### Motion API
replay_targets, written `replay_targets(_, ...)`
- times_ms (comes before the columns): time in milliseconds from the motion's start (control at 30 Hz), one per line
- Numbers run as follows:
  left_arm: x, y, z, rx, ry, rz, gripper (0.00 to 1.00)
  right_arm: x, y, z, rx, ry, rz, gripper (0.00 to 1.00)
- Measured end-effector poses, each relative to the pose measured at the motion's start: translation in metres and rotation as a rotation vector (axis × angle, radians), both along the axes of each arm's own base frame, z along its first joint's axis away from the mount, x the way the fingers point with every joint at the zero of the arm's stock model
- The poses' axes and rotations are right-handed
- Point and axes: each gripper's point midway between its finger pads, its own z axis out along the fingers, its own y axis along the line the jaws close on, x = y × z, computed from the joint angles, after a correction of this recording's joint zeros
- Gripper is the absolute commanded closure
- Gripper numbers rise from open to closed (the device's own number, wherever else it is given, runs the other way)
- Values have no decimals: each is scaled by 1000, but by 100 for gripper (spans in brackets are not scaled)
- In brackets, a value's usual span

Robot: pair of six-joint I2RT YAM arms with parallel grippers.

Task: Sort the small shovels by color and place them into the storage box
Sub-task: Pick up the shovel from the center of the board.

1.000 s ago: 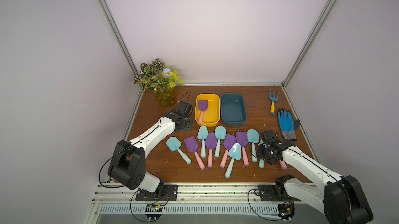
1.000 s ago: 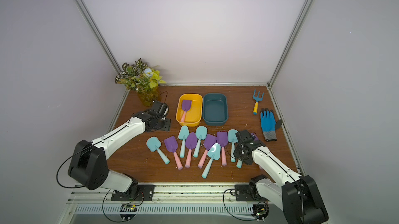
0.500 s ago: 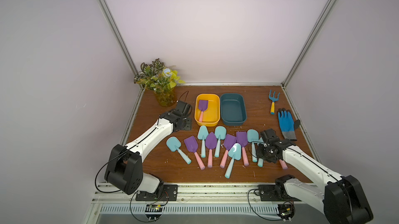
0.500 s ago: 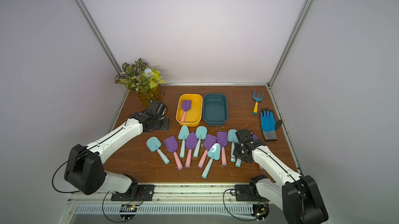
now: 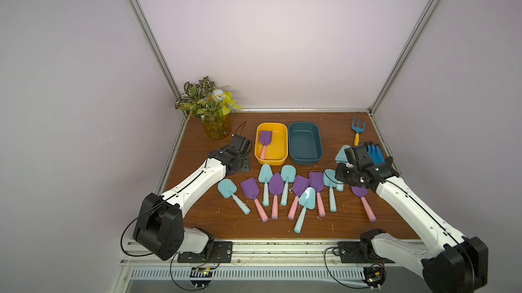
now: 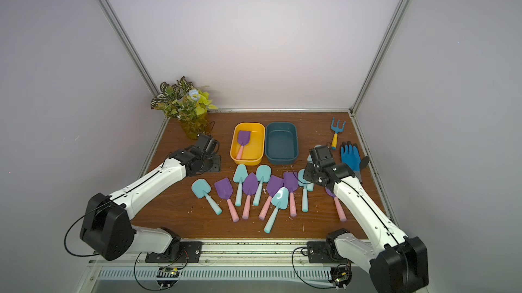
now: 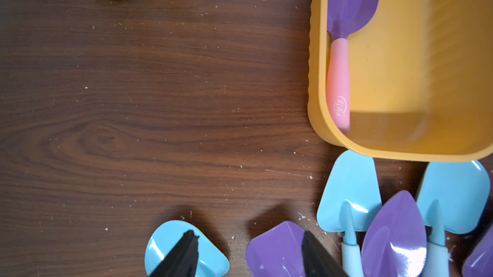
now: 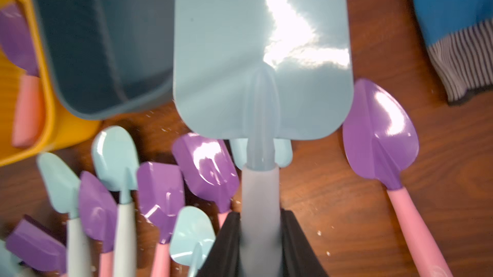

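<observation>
Your yellow box [image 5: 271, 161] holds one purple shovel [image 5: 265, 137].
Since lifting, your right gripper [image 8: 260, 215] clamps a blue shovel [image 8: 261, 48]; left gripper [image 7: 249, 238] part-open, holding nothing.

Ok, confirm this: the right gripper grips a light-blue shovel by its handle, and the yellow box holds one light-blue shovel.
One thing is wrong: the yellow box holds one purple shovel, pink-handled, seen in both top views. The right gripper does grip a light-blue shovel by its handle.
</observation>
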Motion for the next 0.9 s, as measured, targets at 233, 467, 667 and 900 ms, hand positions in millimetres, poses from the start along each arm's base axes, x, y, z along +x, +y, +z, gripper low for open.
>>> replay_targets(233, 2, 5, 0, 33, -9, 6, 36, 86, 50, 36, 9, -63, 72, 85)
replay_targets(467, 1, 10, -12, 52, -4, -14, 36, 137, 105, 5, 0, -9, 152, 85)
replay_targets(667, -2, 13, -22, 49, 12, -31, 36, 162, 124, -41, -44, 71, 181, 85)
replay_targets(900, -3, 9, -25, 25, 8, -52, 36, 184, 129, -62, -101, 89, 200, 85)
